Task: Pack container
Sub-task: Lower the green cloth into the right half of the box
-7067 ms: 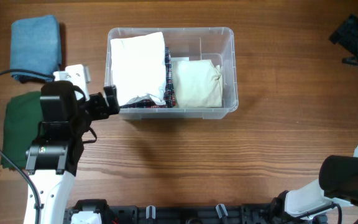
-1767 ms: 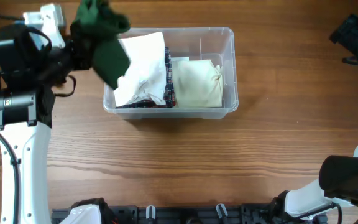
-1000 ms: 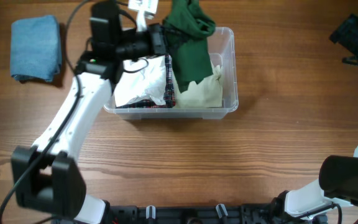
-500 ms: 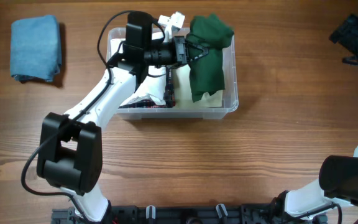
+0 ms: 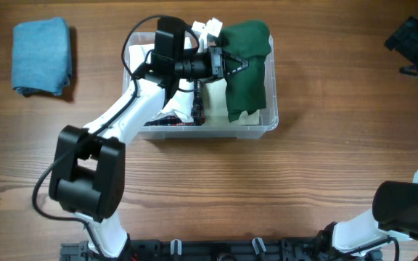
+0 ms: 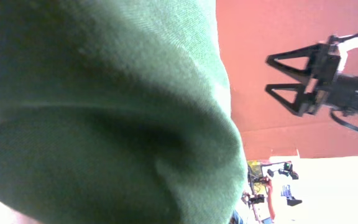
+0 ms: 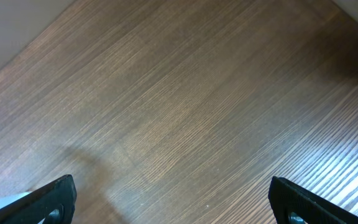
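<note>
Left pincer (image 5: 227,59) clamps a green cloth (image 5: 247,72) above the container (image 5: 271,123), likely to drop it in; right pincer (image 7: 173,196), spread apart, waits away from the container.

You're looking at a brown wood-grain table (image 5: 194,188). Two things rest directly on it: a folded light-blue cloth (image 5: 42,56) lies flat near the far left corner, and a clear rectangular plastic container (image 5: 209,131) stands at the far middle, well apart from that cloth.
</note>
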Controlling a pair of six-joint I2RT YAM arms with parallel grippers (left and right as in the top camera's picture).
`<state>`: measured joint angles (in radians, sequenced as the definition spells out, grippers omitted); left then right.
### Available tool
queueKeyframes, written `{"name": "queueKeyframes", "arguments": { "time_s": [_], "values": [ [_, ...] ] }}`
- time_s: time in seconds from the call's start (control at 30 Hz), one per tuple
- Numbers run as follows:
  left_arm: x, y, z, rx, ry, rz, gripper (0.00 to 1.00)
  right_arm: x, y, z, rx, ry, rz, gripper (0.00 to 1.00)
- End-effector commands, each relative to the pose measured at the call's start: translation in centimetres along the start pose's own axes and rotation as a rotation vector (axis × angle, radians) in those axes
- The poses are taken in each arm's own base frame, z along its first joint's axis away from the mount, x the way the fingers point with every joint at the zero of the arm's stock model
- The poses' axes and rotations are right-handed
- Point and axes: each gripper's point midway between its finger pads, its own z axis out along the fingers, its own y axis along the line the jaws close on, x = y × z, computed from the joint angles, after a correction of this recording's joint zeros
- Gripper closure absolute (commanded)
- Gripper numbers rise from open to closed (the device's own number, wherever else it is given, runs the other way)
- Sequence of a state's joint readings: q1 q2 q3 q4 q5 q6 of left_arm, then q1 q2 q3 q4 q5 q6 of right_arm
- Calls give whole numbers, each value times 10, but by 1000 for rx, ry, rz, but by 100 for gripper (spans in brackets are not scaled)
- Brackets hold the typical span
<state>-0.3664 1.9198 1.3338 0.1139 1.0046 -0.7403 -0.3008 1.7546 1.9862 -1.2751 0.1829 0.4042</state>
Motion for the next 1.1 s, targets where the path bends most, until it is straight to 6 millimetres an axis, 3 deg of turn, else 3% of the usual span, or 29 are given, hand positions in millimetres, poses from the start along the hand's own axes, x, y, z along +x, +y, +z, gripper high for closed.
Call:
{"name": "queueKeyframes", "arguments": {
  "time_s": [0.0,0.27,0.43,0.5,0.53,0.77,0.93,1.07],
  "values": [
    [2,8,9,11,26,-14,96,1,3,4,-6,9,12,0],
    [2,19,13,-15,16,-1,96,1,3,4,-6,9,12,0],
    [2,40,16,-77,-1,-14,96,1,3,4,-6,9,13,0],
    [0,53,18,-111,-16,-29,83,1,3,4,-6,9,12,0],
    [-1,57,18,-125,-24,-33,67,1,3,4,-6,9,13,0],
    [-6,67,18,-166,-58,-31,39,1,3,4,-6,10,13,0],
    [-10,64,17,-154,-65,12,40,1,3,4,-6,9,12,0],
    [-20,43,14,-88,-66,65,49,1,3,4,-6,9,12,0]
  ]
}}
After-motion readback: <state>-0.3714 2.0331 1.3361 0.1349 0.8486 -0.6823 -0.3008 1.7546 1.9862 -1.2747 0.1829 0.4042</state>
